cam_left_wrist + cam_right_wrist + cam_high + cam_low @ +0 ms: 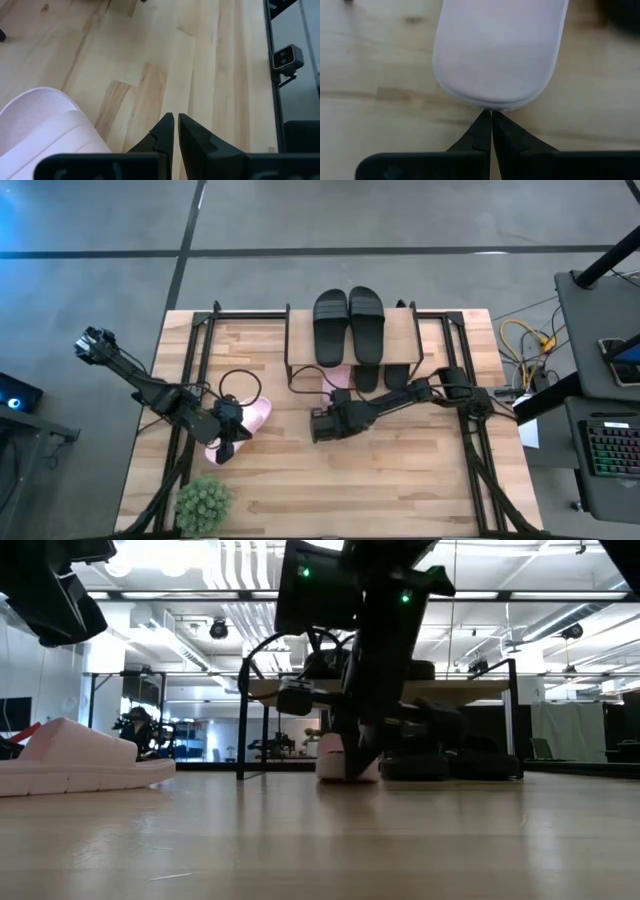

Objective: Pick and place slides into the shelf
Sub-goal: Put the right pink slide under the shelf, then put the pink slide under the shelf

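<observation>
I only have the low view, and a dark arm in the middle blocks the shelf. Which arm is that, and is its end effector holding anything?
Observer: It is the right arm. The right end effector is shut, with its tips at the rounded end of a pink slide. It is holding nothing.
Operator: What is on top of the shelf?
Observer: A pair of black slides lies side by side on the shelf top board.
Operator: And the pink one on my left?
Observer: The left end effector is shut beside that second pink slide, not gripping it.
</observation>
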`<state>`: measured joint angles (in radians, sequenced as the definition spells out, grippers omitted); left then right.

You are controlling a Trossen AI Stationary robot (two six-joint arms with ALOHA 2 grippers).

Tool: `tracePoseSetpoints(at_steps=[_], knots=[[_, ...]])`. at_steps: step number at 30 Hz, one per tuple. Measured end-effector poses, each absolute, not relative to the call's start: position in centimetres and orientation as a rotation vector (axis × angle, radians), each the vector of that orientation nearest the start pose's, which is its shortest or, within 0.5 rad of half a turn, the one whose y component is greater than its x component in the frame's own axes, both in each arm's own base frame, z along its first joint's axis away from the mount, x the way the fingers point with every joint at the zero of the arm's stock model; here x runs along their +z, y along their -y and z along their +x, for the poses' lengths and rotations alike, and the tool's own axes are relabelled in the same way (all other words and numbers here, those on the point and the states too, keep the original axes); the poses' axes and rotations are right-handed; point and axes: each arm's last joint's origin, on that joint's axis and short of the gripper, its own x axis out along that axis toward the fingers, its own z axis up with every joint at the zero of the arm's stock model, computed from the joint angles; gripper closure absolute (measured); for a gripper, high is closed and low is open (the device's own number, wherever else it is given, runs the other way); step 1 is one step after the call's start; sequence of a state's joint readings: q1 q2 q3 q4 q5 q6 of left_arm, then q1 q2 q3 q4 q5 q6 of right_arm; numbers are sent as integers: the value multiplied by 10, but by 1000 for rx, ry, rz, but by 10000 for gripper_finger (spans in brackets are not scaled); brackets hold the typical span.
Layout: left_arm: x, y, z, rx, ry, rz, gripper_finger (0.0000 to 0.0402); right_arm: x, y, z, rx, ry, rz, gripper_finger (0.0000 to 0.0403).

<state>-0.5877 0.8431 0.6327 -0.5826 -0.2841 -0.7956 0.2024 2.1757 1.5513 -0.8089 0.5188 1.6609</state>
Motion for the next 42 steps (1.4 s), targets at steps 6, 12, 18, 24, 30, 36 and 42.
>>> tracePoseSetpoints(at_steps=[6, 12, 18, 24, 30, 36, 42], knots=[[240, 84, 140, 13, -783, -417, 391, 135, -55, 411, -1245, -714, 837, 394], [241, 83, 140, 3, -777, -398, 391, 138, -44, 411, -1259, -723, 798, 394], [239, 84, 141, -1, -783, -368, 391, 166, -60, 420, -1120, -738, 749, 394], [238, 84, 141, -4, -786, -353, 391, 199, -100, 426, -846, -837, 645, 394], [238, 87, 146, -73, -789, -186, 391, 236, -152, 419, -621, -848, 540, 394], [239, 87, 145, -119, -941, 105, 391, 264, -180, 409, -591, -803, 554, 394], [240, 82, 138, -71, -1235, 345, 391, 272, -191, 390, -697, -815, 545, 394]])
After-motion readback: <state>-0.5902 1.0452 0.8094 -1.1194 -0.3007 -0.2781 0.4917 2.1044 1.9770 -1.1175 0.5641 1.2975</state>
